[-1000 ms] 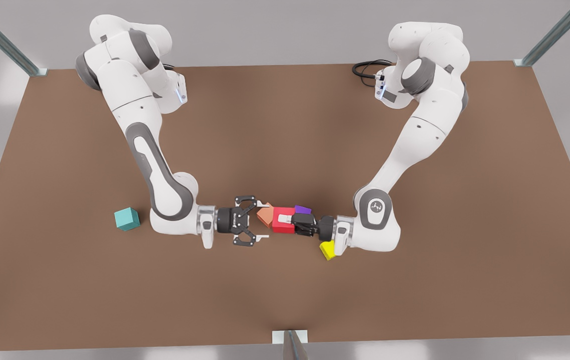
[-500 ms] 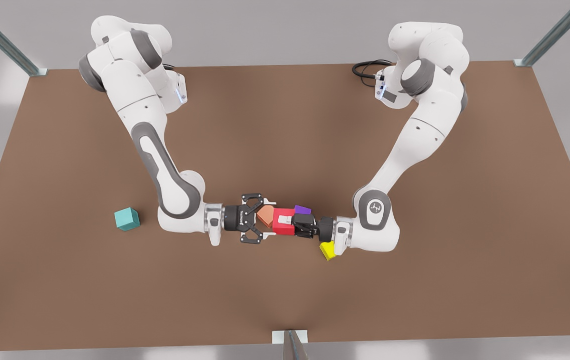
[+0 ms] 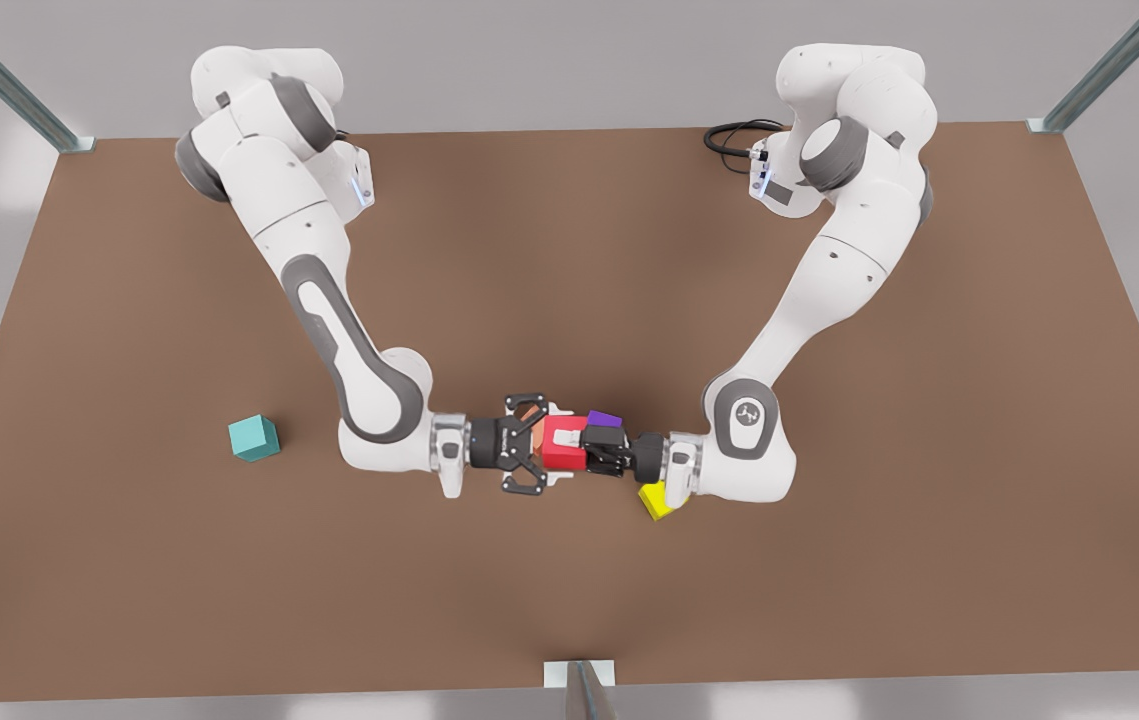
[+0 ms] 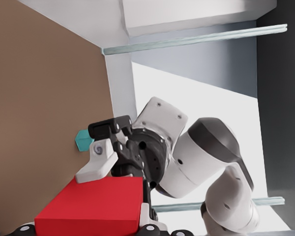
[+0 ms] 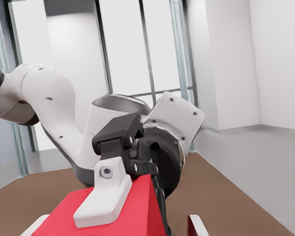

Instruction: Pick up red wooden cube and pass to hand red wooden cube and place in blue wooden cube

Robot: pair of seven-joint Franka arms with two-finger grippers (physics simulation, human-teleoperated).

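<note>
Salmon cube [image 3: 529, 412] behind right end effector [image 3: 554, 443]

Lighting: bright, even, diffuse. Shadows: soft, faint, under arms on table [image 3: 129, 560]. Glare: none. Focus: sharp, no visible distortion.

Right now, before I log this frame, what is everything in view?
red wooden cube: one, bright red, mid-scene, held between the two grippers
blue wooden cube: one, teal, on the table at the front view's left, apart from the rest
salmon cube: one, salmon-orange, partly hidden behind the right gripper
purple cube: one, purple, just behind the left gripper
yellow cube: one, yellow, under the left arm's wrist
table: one, brown
cable: one, black, far edge
left gripper: shut on the red cube
right gripper: open, fingers straddling the red cube
</note>
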